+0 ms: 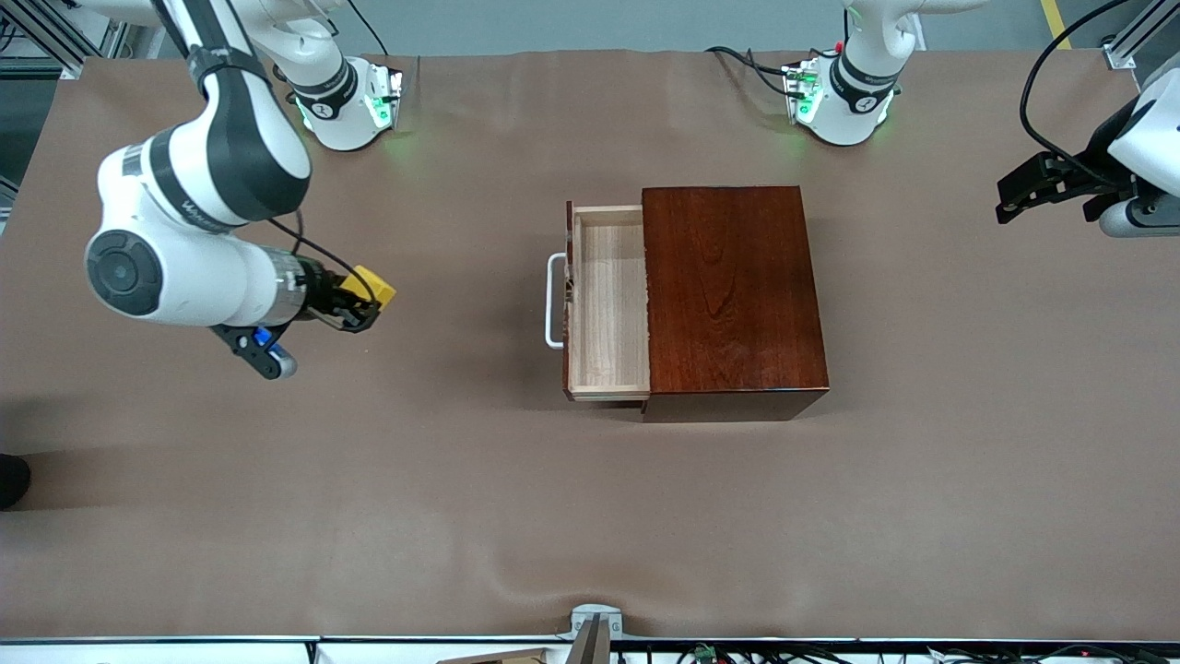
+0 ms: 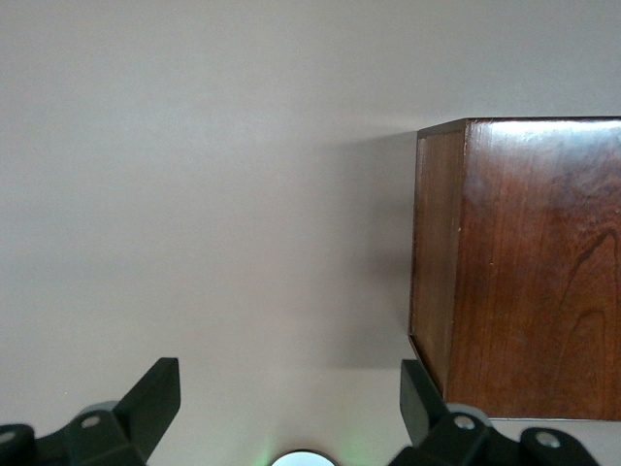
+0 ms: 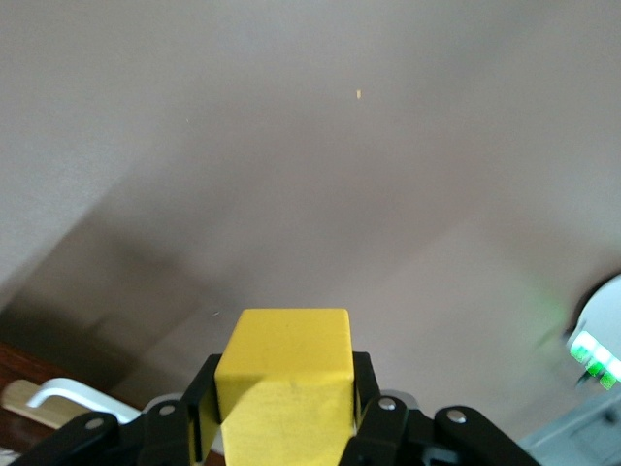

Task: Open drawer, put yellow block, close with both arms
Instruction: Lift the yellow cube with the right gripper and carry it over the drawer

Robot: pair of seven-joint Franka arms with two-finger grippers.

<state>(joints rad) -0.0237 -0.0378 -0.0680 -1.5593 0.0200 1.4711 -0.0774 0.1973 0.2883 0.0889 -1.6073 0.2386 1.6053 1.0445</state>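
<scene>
The yellow block (image 1: 376, 286) is clamped between the fingers of my right gripper (image 1: 364, 304), which hangs over bare table toward the right arm's end, apart from the drawer. In the right wrist view the yellow block (image 3: 283, 374) fills the space between the two black fingers of the right gripper (image 3: 283, 398). The drawer (image 1: 608, 304) stands pulled out of the dark wooden box (image 1: 733, 295), its pale tray bare and its white handle (image 1: 555, 300) facing the right arm's end. My left gripper (image 1: 1014, 198) waits open over the left arm's end of the table, open with nothing in it (image 2: 289, 393).
The brown table cover (image 1: 590, 516) spreads wide around the box. In the left wrist view a corner of the box (image 2: 524, 262) stands close to one finger. The arms' green-lit bases (image 1: 355, 106) sit along the table edge farthest from the front camera.
</scene>
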